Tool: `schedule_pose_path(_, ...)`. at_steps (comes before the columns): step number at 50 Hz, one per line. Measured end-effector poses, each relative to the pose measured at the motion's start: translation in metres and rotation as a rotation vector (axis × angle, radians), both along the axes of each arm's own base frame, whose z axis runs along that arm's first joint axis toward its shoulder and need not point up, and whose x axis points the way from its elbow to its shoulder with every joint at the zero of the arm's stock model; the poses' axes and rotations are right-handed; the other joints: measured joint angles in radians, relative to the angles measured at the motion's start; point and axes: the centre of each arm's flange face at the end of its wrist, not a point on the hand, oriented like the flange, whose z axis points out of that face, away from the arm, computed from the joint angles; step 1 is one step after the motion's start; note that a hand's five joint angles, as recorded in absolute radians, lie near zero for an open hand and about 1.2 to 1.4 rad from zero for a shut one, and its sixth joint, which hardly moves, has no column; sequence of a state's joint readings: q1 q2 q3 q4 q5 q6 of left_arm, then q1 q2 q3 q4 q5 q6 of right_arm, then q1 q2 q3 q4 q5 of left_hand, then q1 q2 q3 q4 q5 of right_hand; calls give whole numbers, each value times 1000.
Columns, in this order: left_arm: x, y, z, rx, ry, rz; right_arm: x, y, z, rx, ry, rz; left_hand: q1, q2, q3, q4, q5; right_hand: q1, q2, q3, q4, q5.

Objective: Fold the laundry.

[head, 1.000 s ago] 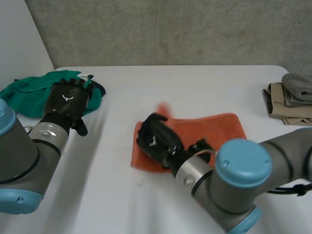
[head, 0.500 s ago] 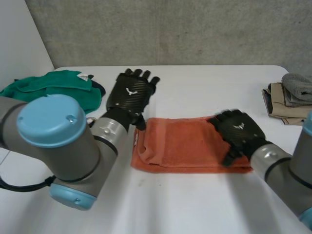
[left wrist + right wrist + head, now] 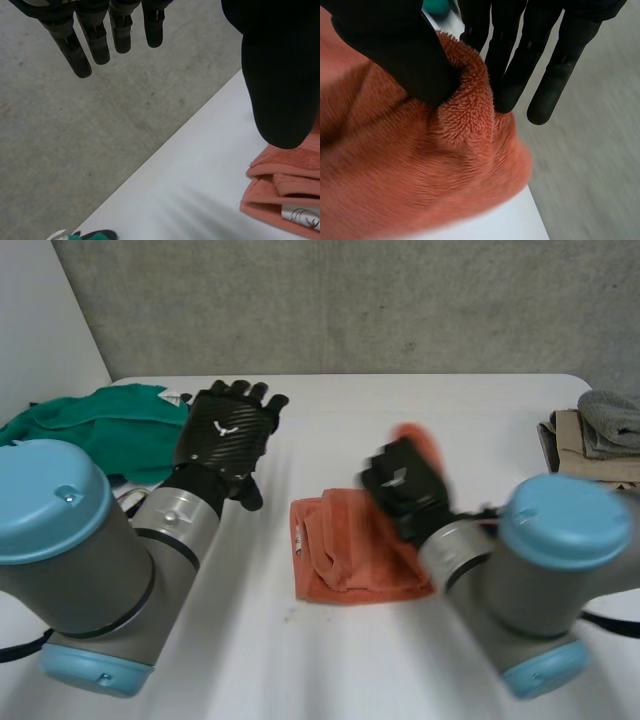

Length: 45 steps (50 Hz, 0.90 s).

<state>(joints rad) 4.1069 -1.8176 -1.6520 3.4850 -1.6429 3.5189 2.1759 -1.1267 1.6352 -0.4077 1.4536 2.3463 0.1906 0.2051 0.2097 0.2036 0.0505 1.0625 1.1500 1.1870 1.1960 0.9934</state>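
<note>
A fuzzy orange terry towel (image 3: pixel 345 560) lies bunched in folds at the middle of the white table (image 3: pixel 330 670); the right hand (image 3: pixel 400 485) is over the towel's right part, pinching a raised fold of the pile between thumb and fingers (image 3: pixel 505 75), with that end lifted off the table; the left hand (image 3: pixel 225 435) hovers to the towel's left, apart from it, fingers straight and holding nothing; a crumpled green cloth (image 3: pixel 90 430) sits at the far left; a stack of folded beige and grey garments (image 3: pixel 595 440) rests at the far right edge.
</note>
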Motion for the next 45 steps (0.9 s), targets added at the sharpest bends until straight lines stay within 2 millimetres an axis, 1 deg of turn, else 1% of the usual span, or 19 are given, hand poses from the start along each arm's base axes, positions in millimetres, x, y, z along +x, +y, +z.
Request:
schedule_pose_path(3, 6, -2, 0, 3, 1, 18, 22, 24, -12, 26, 9, 120, 0, 0, 0, 0, 0, -14, -43, -54, -59, -47)
schedule_pose_path(4, 8, -3, 0, 4, 2, 22, 27, 30, -15, 35, 11, 151, 0, 0, 0, 0, 0, -96, -167, -170, -176, -156)
schedule_pose_path(8, 12, -7, -1, 13, 13, 39, 38, 44, -22, 81, -6, 211, 0, 0, 0, 0, 0, -695, -784, -799, -806, -798)
schedule_pose_path(10, 12, -9, 0, 16, 27, 42, 37, 41, -19, 113, -43, 190, 0, 0, 0, 0, 0, -824, -916, -942, -947, -923)
schedule_pose_path(13, 9, -12, 5, 16, 59, 41, 26, 26, -4, 179, -150, 114, 0, 0, 0, 0, 0, -831, -936, -977, -984, -949)
schedule_pose_path(15, 5, -16, 10, 16, 95, 34, 9, 8, 15, 249, -283, 33, 0, 0, 0, 0, 0, -831, -936, -977, -984, -949)
schedule_pose_path(19, -11, -18, 15, 35, 149, -3, -23, -17, 41, 374, -486, -76, 0, 0, 0, 0, 0, -831, -936, -977, -984, -950)
schedule_pose_path(20, -15, -18, 16, 42, 156, -13, -26, -18, 42, 385, -497, -84, 0, 0, 0, 0, 0, -831, -936, -977, -984, -949)
schedule_pose_path(23, -41, -11, 12, 93, 169, -78, -54, -35, 49, 507, -585, -174, 0, 0, 0, 0, 0, -831, -936, -977, -984, -949)
schedule_pose_path(26, -53, -7, 8, 121, 162, -106, -60, -38, 48, 539, -591, -195, 0, 0, 0, 0, 0, -831, -936, -977, -984, -949)
schedule_pose_path(27, -71, -2, -3, 166, 141, -140, -69, -44, 43, 598, -586, -233, 0, 0, 0, 0, 0, -831, -936, -977, -984, -949)
schedule_pose_path(29, -86, 0, -17, 207, 113, -162, -72, -50, 35, 641, -562, -260, 0, 0, 0, 0, 0, -831, -936, -977, -984, -949)
schedule_pose_path(32, -93, 0, -25, 228, 96, -167, -72, -54, 30, 656, -545, -270, 0, 0, 0, 0, 0, -831, -936, -977, -984, -949)
schedule_pose_path(33, -104, -4, -42, 261, 65, -159, -70, -62, 21, 675, -511, -281, 0, 0, 0, 0, 0, -831, -936, -977, -984, -949)
schedule_pose_path(34, -107, -6, -49, 271, 53, -148, -70, -63, 19, 677, -505, -282, 0, 0, 0, 0, 0, -831, -936, -977, -984, -949)
schedule_pose_path(39, -107, -19, -77, 305, -13, -36, -63, -76, -2, 723, -442, -291, 0, 0, 0, 0, 0, -831, -936, -977, -984, -949)
schedule_pose_path(40, -107, -19, -77, 305, -13, -36, -63, -76, -2, 723, -442, -291, 0, 0, 0, 0, 0, -831, -936, -977, -984, -949)
schedule_pose_path(41, -103, -21, -86, 322, -53, 15, -59, -77, -9, 746, -422, -288, 0, 0, 0, 0, 0, -831, -936, -977, -984, -949)
schedule_pose_path(45, -92, -17, -98, 359, -129, 74, -49, -74, -18, 781, -388, -269, 0, 0, 0, 0, 0, -831, -936, -977, -984, -949)
